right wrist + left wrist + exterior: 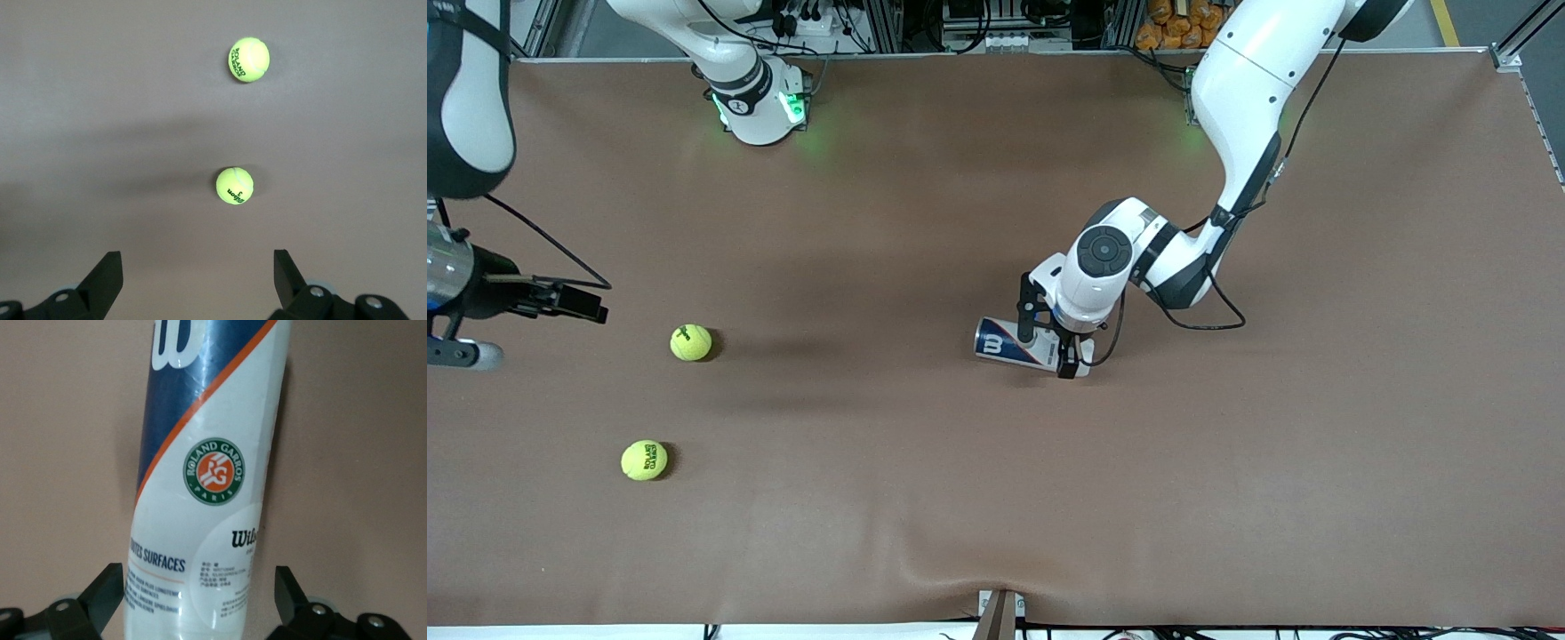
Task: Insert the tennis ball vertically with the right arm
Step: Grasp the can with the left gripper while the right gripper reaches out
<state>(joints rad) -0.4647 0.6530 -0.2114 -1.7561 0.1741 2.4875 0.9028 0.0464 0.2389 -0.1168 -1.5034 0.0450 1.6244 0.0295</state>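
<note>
Right gripper [193, 283]: black two-finger pincer, fingers spread wide and empty, poised in the air at the right arm's end of the brown table [996, 516], looking down over two tennis balls.
Ball to take: the yellow-green felt tennis ball marked Wilson [234, 185], which sits on the cloth closest ahead of the spread fingers and roughly centred between them.
Second ball: a yellow-green felt tennis ball printed Roland Garros [249, 59] lies farther out from the pincer, well apart from the first.
Left gripper [200, 603]: fingers spread on either side of the blue, white and orange Wilson ball can [207, 473], which lies on its side on the table; the pads do not appear to press it.
Step in hand: likely the approach to the nearer ball.
Doing it well: keep the ball midway between the fingers, descend straight, and close only once the pads straddle its widest part, since a round ball will roll from a glancing touch.
Still needed: the can looks not yet upright, so vertical insertion would probably wait on the left arm.
</note>
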